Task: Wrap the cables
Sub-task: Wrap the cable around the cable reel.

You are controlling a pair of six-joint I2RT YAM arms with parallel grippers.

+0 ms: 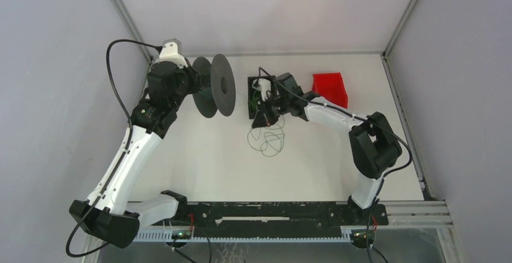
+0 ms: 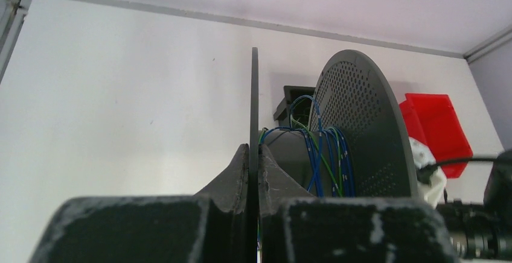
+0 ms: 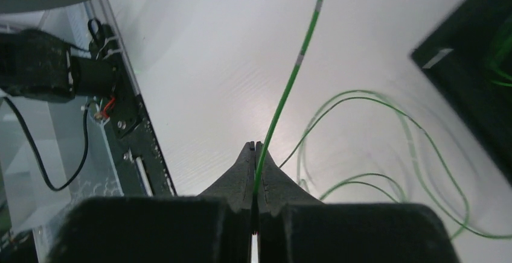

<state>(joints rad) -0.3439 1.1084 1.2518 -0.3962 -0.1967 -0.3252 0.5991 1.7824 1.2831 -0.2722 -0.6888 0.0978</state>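
A black spool [image 1: 215,86] with two discs hangs over the table's back left. My left gripper [image 2: 254,154] is shut on its near disc [image 2: 254,94], edge-on between the fingers. Blue and green cables [image 2: 326,154] are wound on the hub in front of the perforated far disc [image 2: 362,112]. My right gripper [image 3: 255,148] is shut on one thin green cable [image 3: 291,85], which runs up and away from the fingertips. In the top view this gripper [image 1: 265,107] is at a black box [image 1: 253,97]. Loose green loops [image 1: 267,139] lie on the table below it, and they show beside the fingers [image 3: 386,154].
A red bin [image 1: 330,88] stands at the back right, behind the right arm. The black box [image 3: 477,64] fills the right edge of the right wrist view. A black rail [image 1: 272,212] with the arm bases runs along the near edge.
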